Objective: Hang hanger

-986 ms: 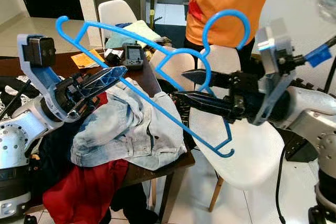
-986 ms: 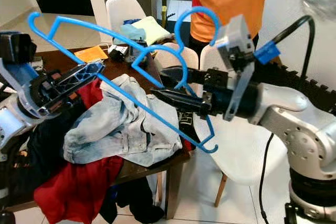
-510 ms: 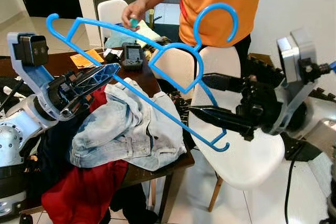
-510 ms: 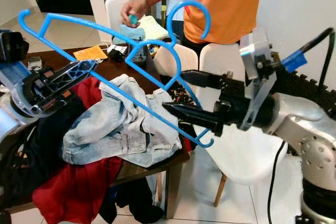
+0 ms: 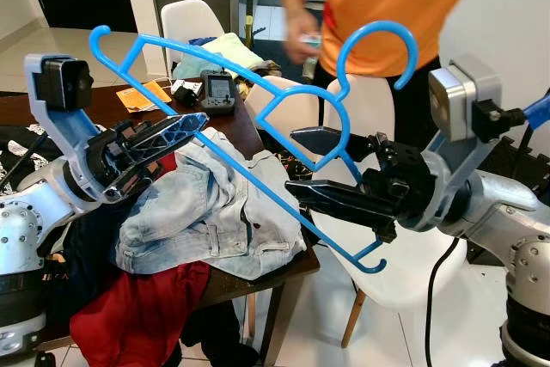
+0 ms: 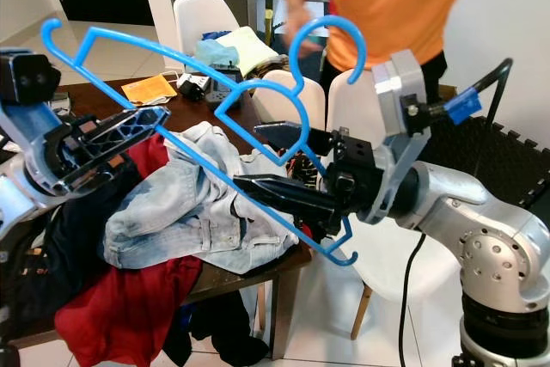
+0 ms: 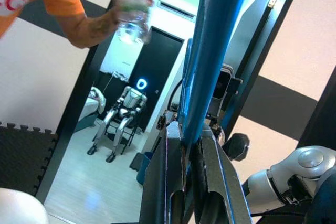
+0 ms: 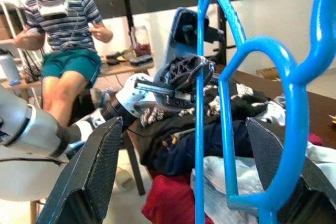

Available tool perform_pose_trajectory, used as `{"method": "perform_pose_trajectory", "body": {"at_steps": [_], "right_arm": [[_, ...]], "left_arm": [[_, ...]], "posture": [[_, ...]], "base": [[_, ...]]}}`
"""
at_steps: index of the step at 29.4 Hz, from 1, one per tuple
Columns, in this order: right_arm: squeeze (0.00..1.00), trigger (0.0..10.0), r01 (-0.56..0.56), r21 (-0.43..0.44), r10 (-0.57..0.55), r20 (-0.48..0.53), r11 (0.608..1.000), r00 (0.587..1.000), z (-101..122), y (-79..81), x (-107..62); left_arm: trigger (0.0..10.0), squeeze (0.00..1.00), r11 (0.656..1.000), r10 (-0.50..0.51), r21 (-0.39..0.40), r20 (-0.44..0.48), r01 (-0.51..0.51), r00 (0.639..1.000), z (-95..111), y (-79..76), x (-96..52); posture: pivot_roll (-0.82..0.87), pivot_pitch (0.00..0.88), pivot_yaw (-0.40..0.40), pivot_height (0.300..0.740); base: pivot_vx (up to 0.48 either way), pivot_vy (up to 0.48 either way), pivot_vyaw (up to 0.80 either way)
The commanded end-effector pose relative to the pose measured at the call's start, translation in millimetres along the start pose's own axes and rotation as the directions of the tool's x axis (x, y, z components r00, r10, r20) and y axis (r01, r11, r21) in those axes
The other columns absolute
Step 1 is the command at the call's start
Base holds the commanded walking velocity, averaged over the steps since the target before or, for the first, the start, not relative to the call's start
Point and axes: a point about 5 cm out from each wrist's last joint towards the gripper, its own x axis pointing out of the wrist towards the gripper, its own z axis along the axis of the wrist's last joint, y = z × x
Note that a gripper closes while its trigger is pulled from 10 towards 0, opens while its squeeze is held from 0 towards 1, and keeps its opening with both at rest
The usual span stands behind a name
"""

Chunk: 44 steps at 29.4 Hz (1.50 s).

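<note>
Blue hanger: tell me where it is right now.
In the left eye view the blue hanger is held above the jeans, clamped by the left gripper, with the open right gripper around it.

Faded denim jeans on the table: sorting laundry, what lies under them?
Under the faded denim jeans lie a red garment and dark clothing on the brown wooden table; anything beneath the jeans' middle is covered.

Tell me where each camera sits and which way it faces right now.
Left eye: on the head, looking down at the blue hanger over the table; both hands show.
Right eye: same scene; left hand grips the hanger.
Left wrist: along its fingers clamped on the hanger bar.
Right wrist: between the open fingers of the right hand, facing hanger and left hand.
All share the hanger.
</note>
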Motion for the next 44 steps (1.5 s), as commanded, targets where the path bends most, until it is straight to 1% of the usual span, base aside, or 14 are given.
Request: {"method": "perform_pose_trajectory", "body": {"at_steps": [1,8,9,17,22,34,39,40,41,42,43,44], "right_arm": [[0.00,10.0,-0.021,0.009,0.021,0.018,1.000,1.000,3,1.4,0.0],[0.00,10.0,-0.027,0.027,0.027,0.004,0.999,1.000,0,2.4,1.6],[0.00,0.0,-0.032,0.031,0.032,-0.001,0.999,0.999,0,3.0,2.1],[0.00,0.0,-0.077,0.040,0.078,-0.024,0.996,0.997,0,9.1,1.8],[0.00,0.0,-0.087,0.043,0.088,-0.031,0.995,0.996,0,10.1,1.9],[0.00,0.0,-0.063,0.040,0.065,-0.059,0.997,0.996,-2,8.6,1.4],[0.00,0.0,-0.049,0.038,0.051,-0.070,0.998,0.996,-3,7.6,0.7],[0.00,0.0,-0.042,0.038,0.045,-0.072,0.998,0.996,-4,6.8,0.7],[0.00,0.0,-0.030,0.037,0.033,-0.076,0.999,0.997,-5,5.2,0.7],[0.00,0.0,0.004,0.035,0.000,-0.091,0.999,0.996,-8,0.9,0.8],[0.00,0.0,0.004,0.035,0.000,-0.091,0.999,0.996,-8,0.9,0.8],[0.00,0.0,0.027,0.032,-0.024,-0.103,0.999,0.994,-11,-2.1,0.9]], "left_arm": [[0.0,0.00,0.999,-0.047,-0.010,-0.002,0.047,0.999,-3,-4.4,4.6],[0.0,0.00,0.999,-0.048,-0.010,-0.004,0.048,0.999,-3,-4.8,4.8],[0.0,0.00,0.999,-0.049,-0.009,-0.004,0.049,0.999,-3,-4.8,5.0],[0.0,0.00,0.998,-0.055,-0.005,-0.006,0.055,0.998,-2,-5.2,5.7],[0.0,0.00,0.998,-0.057,-0.002,-0.007,0.057,0.998,0,-5.4,5.6],[0.0,0.00,0.999,-0.045,0.012,-0.005,0.045,0.999,2,-5.2,4.9],[0.0,0.00,0.999,-0.029,0.040,0.005,0.029,1.000,6,-4.4,3.5],[4.1,0.00,0.998,-0.016,0.060,0.008,0.016,1.000,7,-3.6,3.6],[10.0,0.00,0.997,0.006,0.082,0.005,-0.007,1.000,7,-1.6,4.1],[10.0,0.10,0.995,0.035,0.097,0.007,-0.036,0.999,5,1.5,4.4],[10.0,0.10,0.995,0.035,0.097,0.007,-0.036,0.999,5,1.5,4.4],[10.0,0.10,0.993,0.055,0.105,0.007,-0.055,0.998,4,3.5,4.5]], "posture": [[0.11,0.029,-0.026,0.740],[0.11,0.032,-0.024,0.740],[0.11,0.032,-0.023,0.740],[0.11,0.026,-0.025,0.740],[0.11,0.025,-0.024,0.740],[0.11,0.035,-0.022,0.740],[0.11,0.034,-0.023,0.740],[0.11,0.034,-0.023,0.740],[0.11,0.032,-0.024,0.740],[0.11,0.030,-0.025,0.740],[0.11,0.030,-0.025,0.740],[0.11,0.030,-0.025,0.740]], "base": [[0.000,0.000,0.00],[0.000,0.000,0.00],[0.000,0.000,0.00],[0.000,0.000,0.00],[0.000,0.000,0.00],[0.000,0.000,0.00],[0.000,0.000,0.00],[0.000,0.000,0.00],[0.000,0.000,0.00],[0.000,0.000,0.00],[0.000,0.000,0.00],[0.000,0.000,0.00]]}}
